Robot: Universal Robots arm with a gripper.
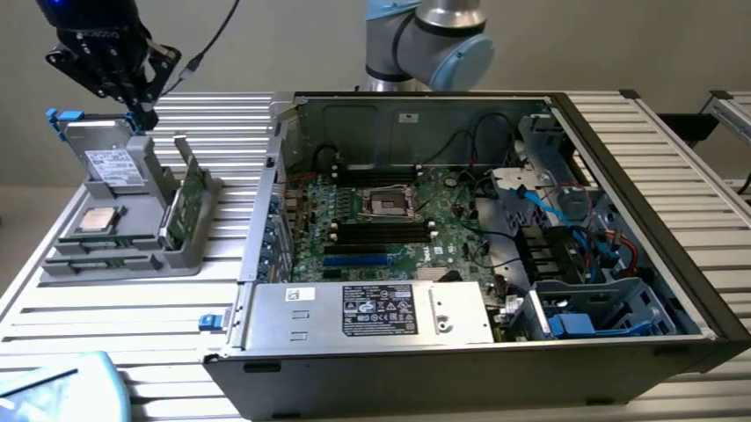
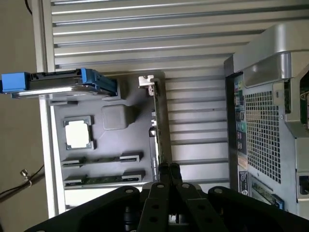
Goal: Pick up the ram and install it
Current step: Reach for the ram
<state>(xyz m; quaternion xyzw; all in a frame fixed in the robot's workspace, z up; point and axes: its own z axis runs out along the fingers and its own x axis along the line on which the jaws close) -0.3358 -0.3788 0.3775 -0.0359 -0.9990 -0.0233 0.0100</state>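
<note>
Grey moulded tray (image 1: 139,230), at the exterior view's left, keeps spare parts sorted beside an open computer case (image 1: 470,360), each part in a recess cut to its shape so a robot can find it at a known spot. The ram (image 2: 102,158) stands on edge in the tray's narrow slots at its near end, low on the exterior view's left: two thin green sticks, parallel and just apart, neither lifted.

The black gripper (image 1: 142,114) hangs in the upper left of the exterior view, above the tray's far end and near the upright hard drive (image 1: 114,165). Its fingers are pressed together with nothing between them. In the wrist view the fingertips line up over the top edge of the expansion card (image 2: 157,125), which stands on edge along the tray's side nearest the case, probably so its edge can be pinched from above.

Counted on the tray: two ram sticks, one square silver processor chip (image 1: 97,220), one hard drive with blue clips, one expansion card. The case lies on its side with its panel off, the motherboard (image 1: 399,237) facing up, which leaves its long black slots reachable from above. The slatted metal table (image 1: 118,325) carries one case and one tray.
</note>
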